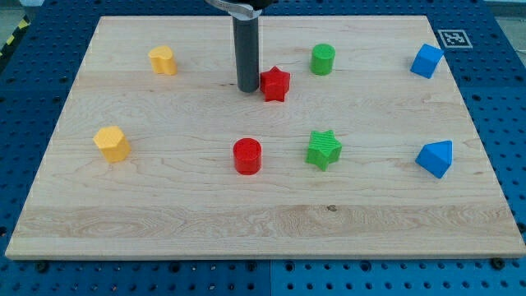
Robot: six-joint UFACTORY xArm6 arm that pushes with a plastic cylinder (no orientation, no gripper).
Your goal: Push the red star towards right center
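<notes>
The red star (275,84) lies on the wooden board (263,222), a little above the middle. My tip (247,88) is just to the star's left, touching or nearly touching its left side. The dark rod rises from there to the view's top.
A green cylinder (322,59) stands right of the star, a green star (324,150) below right, a red cylinder (246,156) below. Two blue blocks (426,61) (435,158) sit at the right. Two yellow blocks (163,60) (112,144) sit at the left.
</notes>
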